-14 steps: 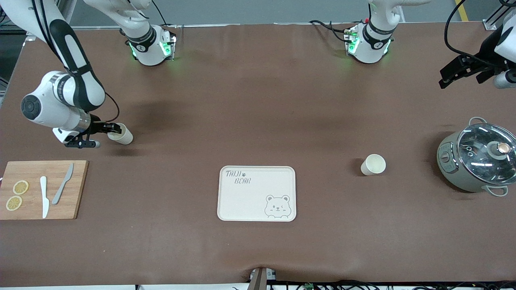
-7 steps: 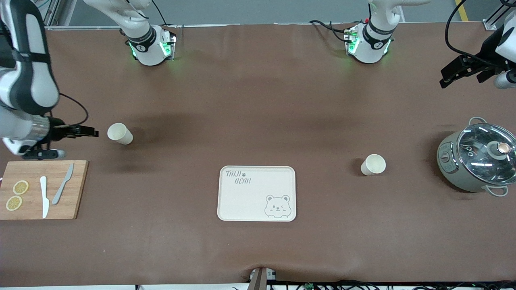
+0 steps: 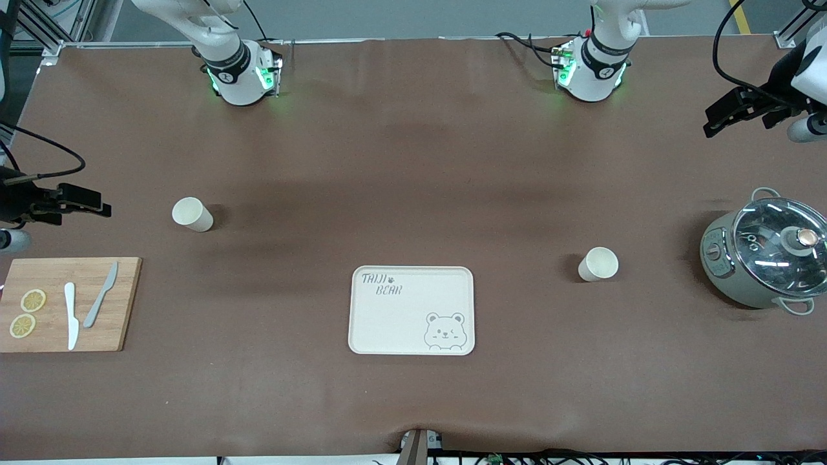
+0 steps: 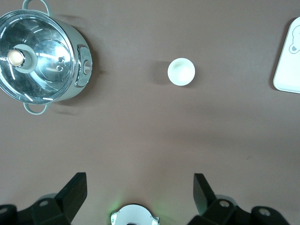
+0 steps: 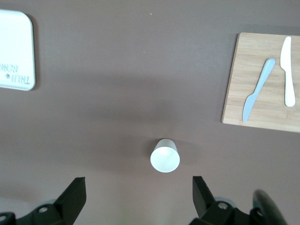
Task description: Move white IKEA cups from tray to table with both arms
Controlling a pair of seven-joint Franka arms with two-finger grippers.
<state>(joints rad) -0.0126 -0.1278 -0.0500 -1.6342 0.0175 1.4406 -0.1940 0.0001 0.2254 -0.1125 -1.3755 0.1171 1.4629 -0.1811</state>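
Two white IKEA cups stand upright on the brown table. One cup [image 3: 192,214] is toward the right arm's end and also shows in the right wrist view [image 5: 165,155]. The other cup [image 3: 598,264] is toward the left arm's end, beside the pot, and shows in the left wrist view [image 4: 181,71]. My right gripper [image 3: 87,201] is open and empty, up at the table's edge, apart from its cup. My left gripper [image 3: 723,116] is open and empty, high over the left arm's end of the table.
A bear-printed tray [image 3: 411,310] lies mid-table, nearer the front camera than both cups. A grey-green pot with a glass lid [image 3: 765,252] stands at the left arm's end. A wooden board [image 3: 68,303] with two knives and lemon slices lies at the right arm's end.
My right gripper let go of its cup and drew back and up toward the table's edge. The cup stays upright where it was. The left arm barely moved.
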